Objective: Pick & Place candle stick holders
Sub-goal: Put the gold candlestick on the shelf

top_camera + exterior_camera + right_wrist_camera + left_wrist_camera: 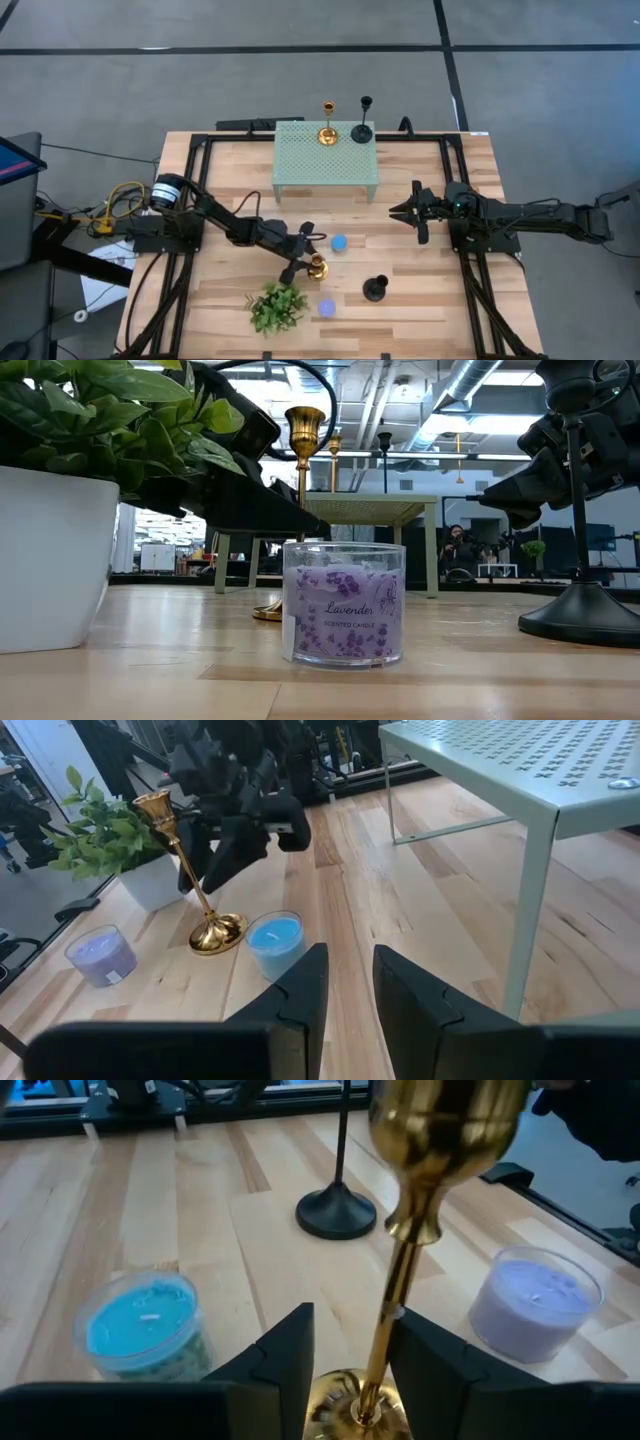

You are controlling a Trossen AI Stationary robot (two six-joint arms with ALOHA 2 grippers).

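High view: the left claw (300, 262) reaches across the wooden counter (430, 310) to a gold candle stick holder (317, 266) standing near the counter's middle, its fingers set at the holder's stem. From the left wrist view, the two dark fingers (283, 1360) stand apart on either side of the gold stem (392, 1315), just beside it; whether they press it I cannot tell. The round gold base (352, 1402) sits below the fingertips, on the wood.

A black candle stick holder (375, 290) stands upright to the right of the gold one, apart from it. A blue candle jar (339, 243) is just beyond the left claw, on the far side, and a lavender scented candle (326, 308) sits on the near side, beside a potted green plant (277, 307).

A second gold holder (327, 132) and a second black holder (363, 130) stand upright side by side on the pale green perforated stand (326, 175) at the far edge of the counter.

The right claw (400, 211) hangs over the counter's right half, well apart from every holder, its fingers (300, 995) parted and gripping nothing.
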